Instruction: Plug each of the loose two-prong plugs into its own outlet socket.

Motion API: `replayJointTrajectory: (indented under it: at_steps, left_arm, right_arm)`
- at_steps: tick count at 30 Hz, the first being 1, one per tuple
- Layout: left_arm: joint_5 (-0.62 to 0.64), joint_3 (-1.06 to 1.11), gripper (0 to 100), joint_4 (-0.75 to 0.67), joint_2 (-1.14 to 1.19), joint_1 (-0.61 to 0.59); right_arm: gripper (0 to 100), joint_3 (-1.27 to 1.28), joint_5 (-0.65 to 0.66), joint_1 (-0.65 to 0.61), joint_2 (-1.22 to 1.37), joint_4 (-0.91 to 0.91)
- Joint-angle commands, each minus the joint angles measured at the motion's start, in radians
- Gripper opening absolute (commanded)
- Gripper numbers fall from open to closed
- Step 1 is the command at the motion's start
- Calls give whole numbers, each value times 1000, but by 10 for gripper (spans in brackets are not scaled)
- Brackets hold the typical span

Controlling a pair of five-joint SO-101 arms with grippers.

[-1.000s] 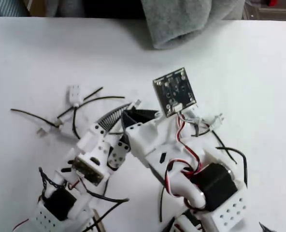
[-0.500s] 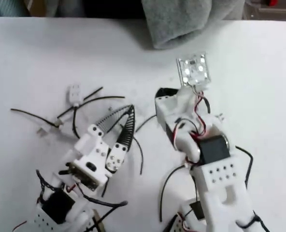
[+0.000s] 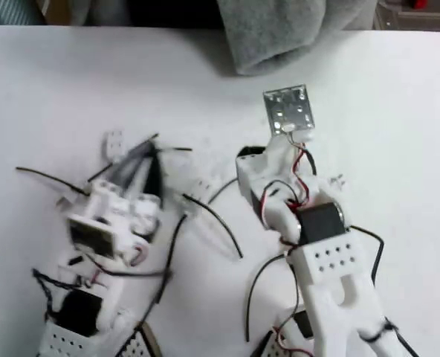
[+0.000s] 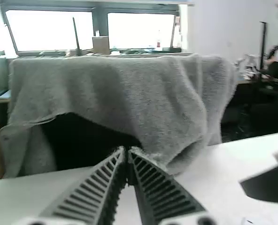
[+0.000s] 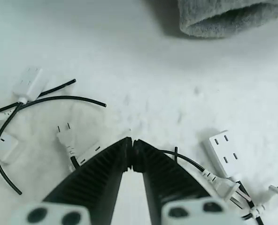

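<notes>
— What has shifted in the last second?
— Both arms have swung apart. The right gripper, which was crowded low against the left one, now points out over the tabletop, clenched on nothing. The left gripper has lifted and turned aside. It is pinched together and empty too, facing the grey towel.
— And the plugs?
— Nothing is mated yet, I judge. A two-prong plug lies loose just beside the right gripper's tip. A white outlet socket lies on the other side, apart from it.
— Any lettering?
— None I can make out on plug or socket.
</notes>
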Motion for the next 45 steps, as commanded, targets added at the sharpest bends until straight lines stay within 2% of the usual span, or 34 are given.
replayJointTrajectory:
  at_steps: [1, 7, 14, 18, 21, 25, 34, 45]
  left_arm:
    - [104, -21, 23, 32, -7, -191]
    - [201, 6, 23, 121, -5, -479]
    - [206, 60, 23, 115, -5, -621]
    - [207, 138, 23, 17, -5, -674]
    - [207, 164, 24, -6, -4, -711]
    - [206, 164, 24, 6, 33, -754]
    - [204, 170, 24, -107, 186, -760]
    - [199, 170, 24, -132, 213, -739]
  right_arm:
    - [24, -12, 15, 2, 77, -18]
    - [24, -14, 259, -35, 225, -33]
    - [26, -14, 288, -206, 315, -113]
    - [83, -14, 285, -300, 380, -185]
    - [149, -14, 287, -352, 460, -266]
    - [169, -92, 287, -384, 613, -331]
    - [169, -511, 285, -386, 1012, -179]
    - [169, -557, 281, -401, 1110, -159]
